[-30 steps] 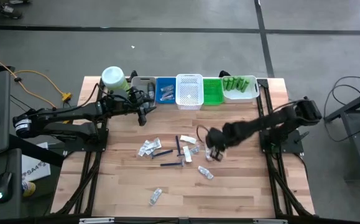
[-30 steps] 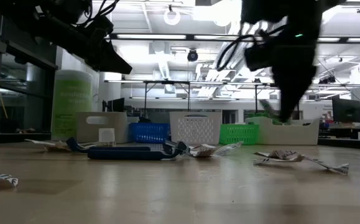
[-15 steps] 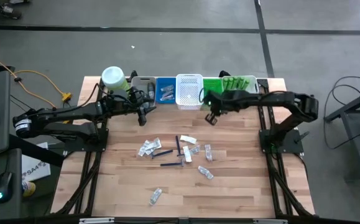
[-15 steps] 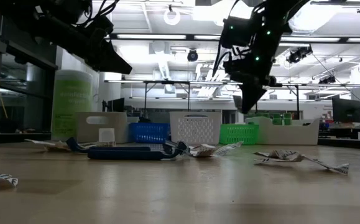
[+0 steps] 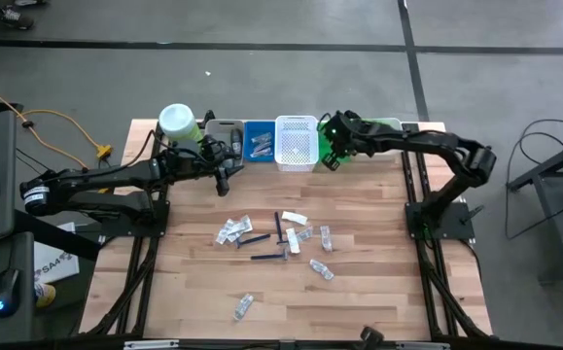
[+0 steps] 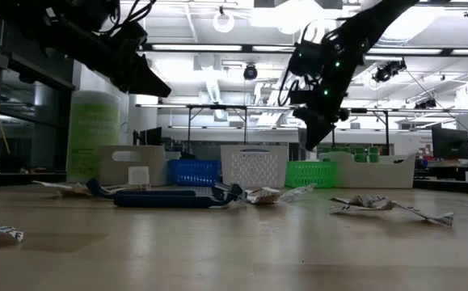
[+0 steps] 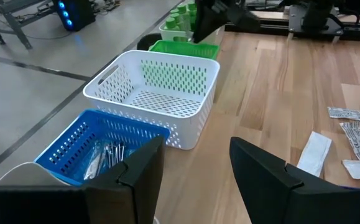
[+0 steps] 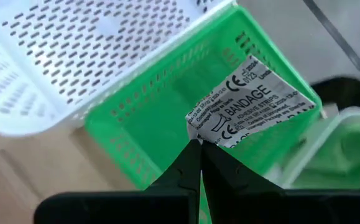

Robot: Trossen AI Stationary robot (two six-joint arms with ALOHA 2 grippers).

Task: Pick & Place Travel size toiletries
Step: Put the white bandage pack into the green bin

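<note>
Right gripper (image 8: pixel 198 146), sachet (image 8: pixel 248 102) now over green bin (image 8: pixel 155 118)

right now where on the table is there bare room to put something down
Free: bare wood between the row of bins and the scattered sachets, and the near right corner. Crowded: mid-table around the blue razors. Right pincer holds a bandage sachet over the green bin.

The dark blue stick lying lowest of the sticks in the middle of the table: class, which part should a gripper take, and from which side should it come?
Grip the dark blue stick at mid-length, coming straight down from above. It lies flat on the table and is long and thin, so the fingers should close across its narrow width. Bare wood shows along both long sides, though a sachet lies near one end.
</note>
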